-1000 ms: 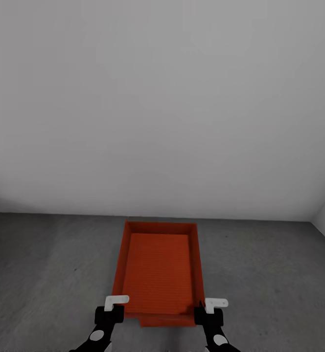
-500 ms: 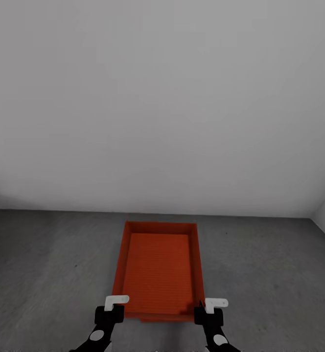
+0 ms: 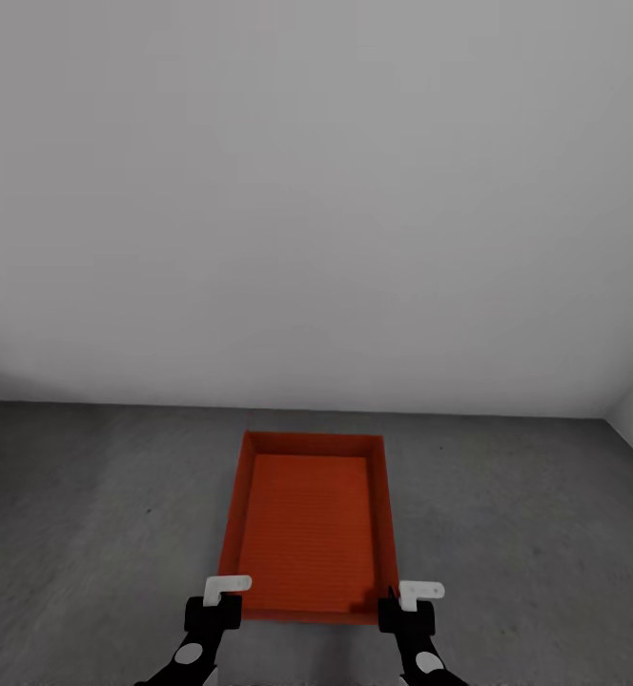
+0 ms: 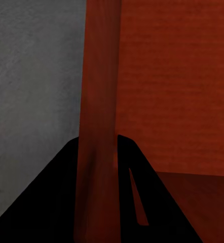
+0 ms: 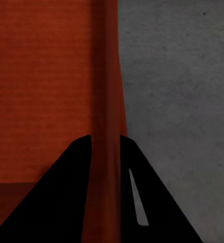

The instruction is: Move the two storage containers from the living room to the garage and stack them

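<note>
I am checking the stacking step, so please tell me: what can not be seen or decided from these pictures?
- Second container: the head view shows one orange container; whether another sits under it is hidden by its walls and base.
- Contact with the floor: the container's underside is hidden.
- Left gripper and right gripper: the black fingers straddle a container wall; the wall hides the contact.
- Both arms: cut off by the head view's bottom edge.

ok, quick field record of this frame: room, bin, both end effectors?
room: grey floor, pale wall
bin: orange-red, open top, empty, long axis pointing away from robot
left end effector: shut on bin's left wall, near corner
right end effector: shut on bin's right wall, near corner
second bin under it: cannot tell
</note>
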### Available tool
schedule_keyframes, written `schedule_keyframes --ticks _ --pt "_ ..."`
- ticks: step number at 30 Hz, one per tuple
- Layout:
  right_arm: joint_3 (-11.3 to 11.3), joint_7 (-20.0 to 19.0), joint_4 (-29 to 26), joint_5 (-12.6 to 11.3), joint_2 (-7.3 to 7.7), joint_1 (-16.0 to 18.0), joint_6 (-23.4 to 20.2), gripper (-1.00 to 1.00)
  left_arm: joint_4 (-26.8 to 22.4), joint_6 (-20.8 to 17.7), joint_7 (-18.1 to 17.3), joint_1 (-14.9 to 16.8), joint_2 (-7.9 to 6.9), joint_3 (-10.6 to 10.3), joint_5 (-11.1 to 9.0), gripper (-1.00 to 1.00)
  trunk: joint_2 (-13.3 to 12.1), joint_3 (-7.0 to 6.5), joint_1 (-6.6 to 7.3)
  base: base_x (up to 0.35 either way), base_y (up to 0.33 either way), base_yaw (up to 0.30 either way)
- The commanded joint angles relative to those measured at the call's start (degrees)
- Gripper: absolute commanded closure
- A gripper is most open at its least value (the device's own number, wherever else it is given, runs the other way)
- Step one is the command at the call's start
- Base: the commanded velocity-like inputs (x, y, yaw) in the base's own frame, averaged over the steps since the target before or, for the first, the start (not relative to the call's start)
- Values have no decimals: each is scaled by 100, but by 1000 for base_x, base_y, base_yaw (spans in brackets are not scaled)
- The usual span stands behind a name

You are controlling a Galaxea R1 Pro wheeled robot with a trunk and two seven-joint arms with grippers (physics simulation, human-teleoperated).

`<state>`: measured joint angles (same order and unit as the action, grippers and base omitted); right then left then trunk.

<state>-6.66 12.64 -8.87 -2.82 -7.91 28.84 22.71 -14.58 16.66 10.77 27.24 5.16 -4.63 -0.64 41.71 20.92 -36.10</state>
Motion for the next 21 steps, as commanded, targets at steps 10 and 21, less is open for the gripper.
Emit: schedule_keyframes --ticks 10,21 --pt "121 -78 -361 106 0 8 34 100 17 4 57 1 -6 -3 -15 100 6 100 -1 0 0 0" --pt "121 -78 -361 106 0 8 32 100 11 4 57 1 -6 -3 -15 100 6 202 -1 0 0 0"
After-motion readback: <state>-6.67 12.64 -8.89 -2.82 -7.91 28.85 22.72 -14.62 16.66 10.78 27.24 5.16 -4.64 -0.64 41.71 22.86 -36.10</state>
